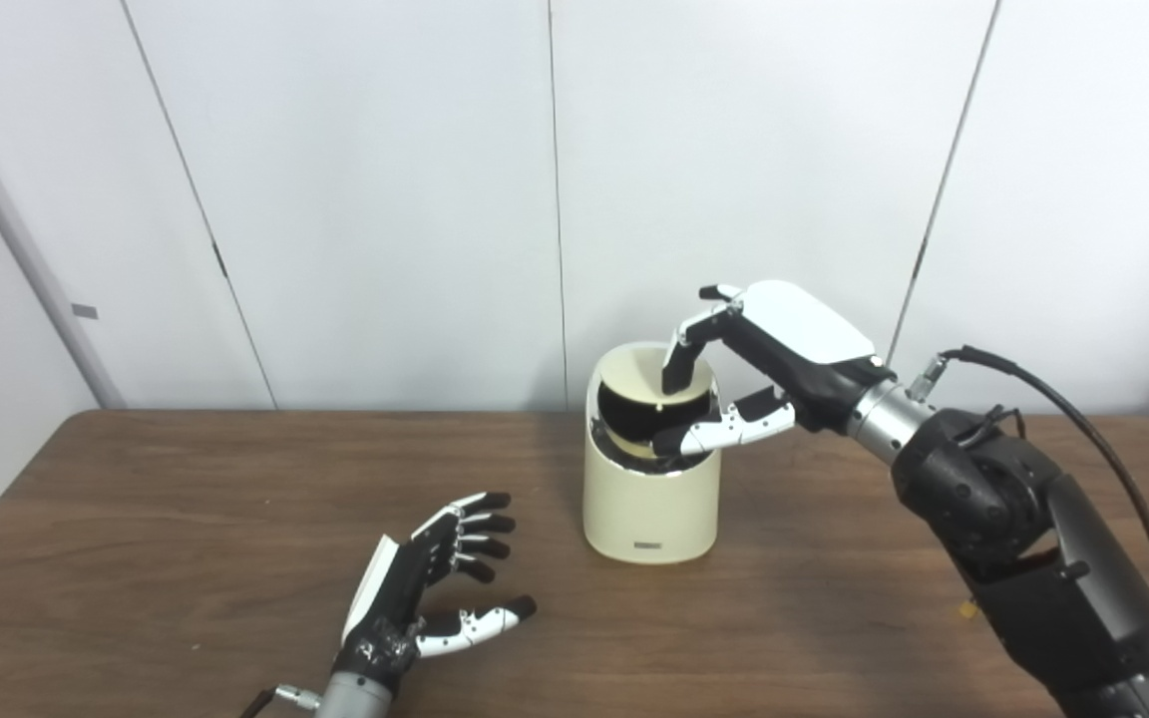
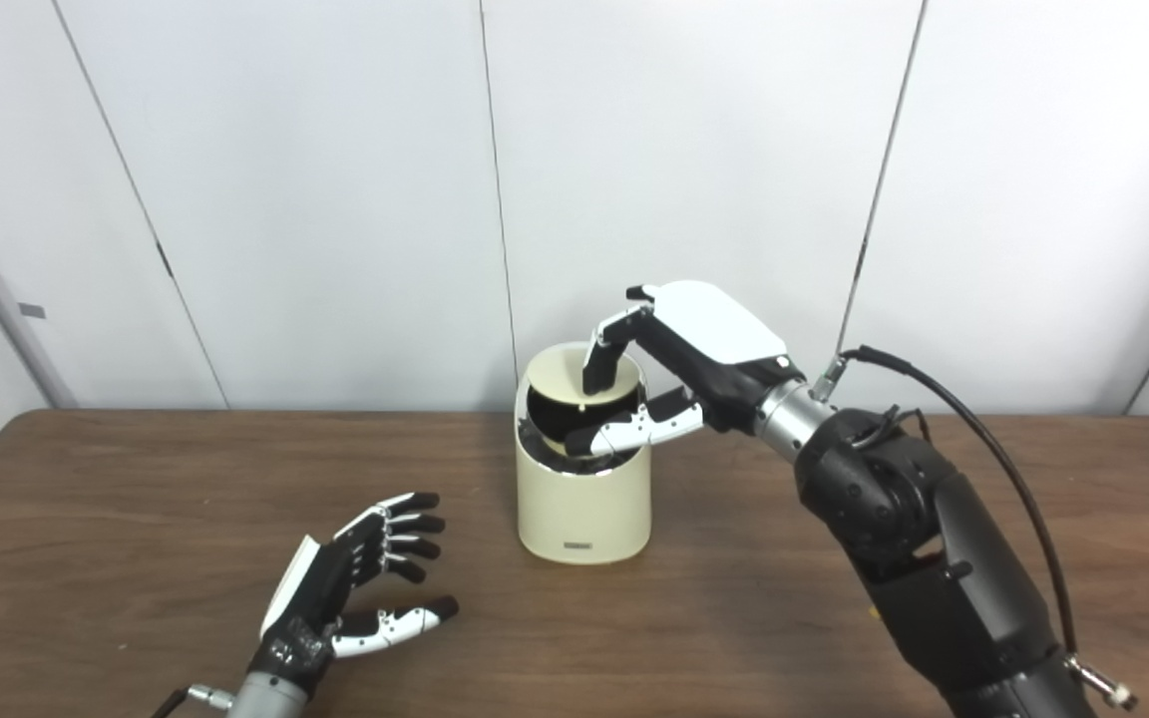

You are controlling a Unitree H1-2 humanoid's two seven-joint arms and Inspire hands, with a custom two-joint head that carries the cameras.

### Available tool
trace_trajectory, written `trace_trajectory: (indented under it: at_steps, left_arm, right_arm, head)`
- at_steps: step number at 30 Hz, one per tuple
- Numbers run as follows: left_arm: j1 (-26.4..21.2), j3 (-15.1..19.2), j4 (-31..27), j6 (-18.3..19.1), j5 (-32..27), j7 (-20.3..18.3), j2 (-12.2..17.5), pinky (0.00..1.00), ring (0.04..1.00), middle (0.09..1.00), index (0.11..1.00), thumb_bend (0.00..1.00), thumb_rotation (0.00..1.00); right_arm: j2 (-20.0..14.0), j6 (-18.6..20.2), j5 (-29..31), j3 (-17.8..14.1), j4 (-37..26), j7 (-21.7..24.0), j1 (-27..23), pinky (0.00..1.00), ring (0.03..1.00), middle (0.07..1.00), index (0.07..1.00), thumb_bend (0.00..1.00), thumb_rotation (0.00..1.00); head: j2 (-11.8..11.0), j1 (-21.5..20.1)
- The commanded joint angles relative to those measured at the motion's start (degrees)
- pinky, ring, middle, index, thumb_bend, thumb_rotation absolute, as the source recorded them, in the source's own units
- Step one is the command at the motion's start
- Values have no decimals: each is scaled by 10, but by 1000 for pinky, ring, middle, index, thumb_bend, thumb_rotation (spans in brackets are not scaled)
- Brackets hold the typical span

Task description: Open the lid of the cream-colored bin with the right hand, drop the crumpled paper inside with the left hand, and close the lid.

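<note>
The cream-colored bin (image 1: pixel 649 499) stands upright at the middle of the brown table (image 1: pixel 186 519). Its round lid (image 1: pixel 634 384) is tilted, and a dark gap shows beneath it. My right hand (image 1: pixel 764 349) reaches in from the right over the bin's top: its fingers rest on the lid and its thumb lies across the front rim below, so the lid sits between them. My left hand (image 1: pixel 425 578) hovers low at the front left, fingers spread, holding nothing. No crumpled paper is visible in either view.
White wall panels rise just behind the table's far edge. My right arm (image 1: pixel 1013 519) with its black cable crosses the table's right side. Bare tabletop lies between my left hand and the bin.
</note>
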Motion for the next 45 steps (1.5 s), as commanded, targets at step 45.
trace_trajectory:
  at_steps: [45]
  left_arm:
    - [6, -2, -39, 14, 2, 3, -6, 579, 675, 743, 802, 690, 0]
  right_arm:
    - [-1, -21, 4, 25, 4, 20, -9, 948, 800, 578, 562, 622, 575]
  head:
    - [20, 11]
